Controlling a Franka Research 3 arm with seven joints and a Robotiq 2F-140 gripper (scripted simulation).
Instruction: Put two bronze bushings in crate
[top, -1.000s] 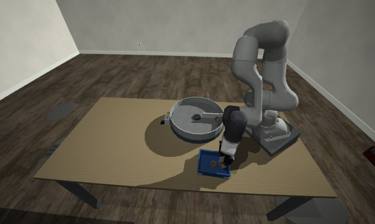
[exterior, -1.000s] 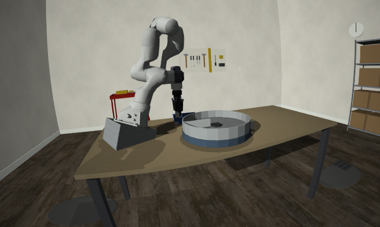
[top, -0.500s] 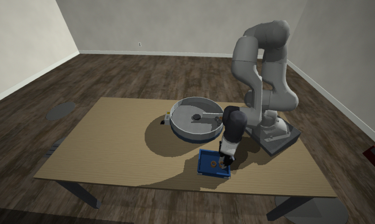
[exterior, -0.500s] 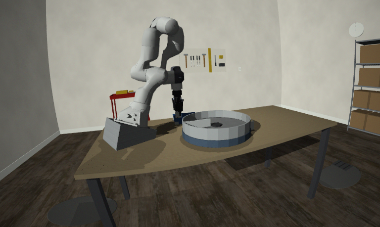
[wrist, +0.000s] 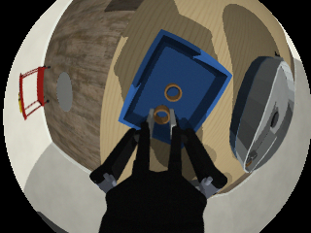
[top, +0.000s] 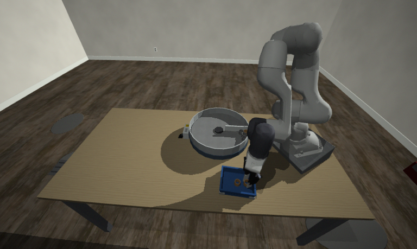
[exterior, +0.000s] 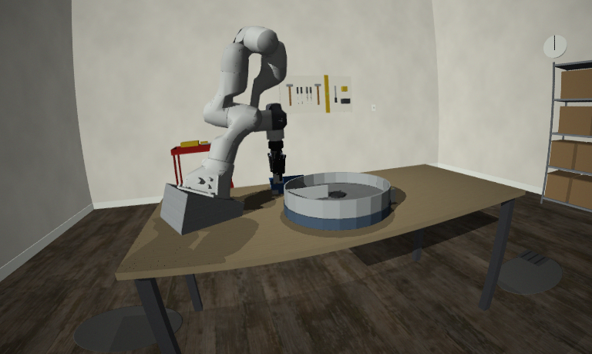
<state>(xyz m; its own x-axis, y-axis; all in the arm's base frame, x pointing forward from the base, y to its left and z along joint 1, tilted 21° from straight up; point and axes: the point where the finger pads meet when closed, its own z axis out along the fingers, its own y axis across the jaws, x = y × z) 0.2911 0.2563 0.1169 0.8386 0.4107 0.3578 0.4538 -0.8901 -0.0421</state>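
Inside the blue crate (top: 222,180) (exterior: 273,184) (wrist: 128,108) are two bronze bushings: one bushing (top: 237,182) (wrist: 166,97) lies on the crate's floor, and the second bushing (top: 245,182) (wrist: 155,116) is grasped between the two fingertips of the gripper (top: 250,182) (exterior: 277,179) (wrist: 161,115). Beside the crate stands one turning table (top: 219,150) (exterior: 336,209) (wrist: 249,102), its high rim ringing the disc. One straight bar (top: 235,127) (exterior: 312,192) crosses part of it, near a few small pieces, at least one orange-brown; their exact number cannot be told. The arm (top: 274,57) (exterior: 234,66) partly blocks the top view of them.
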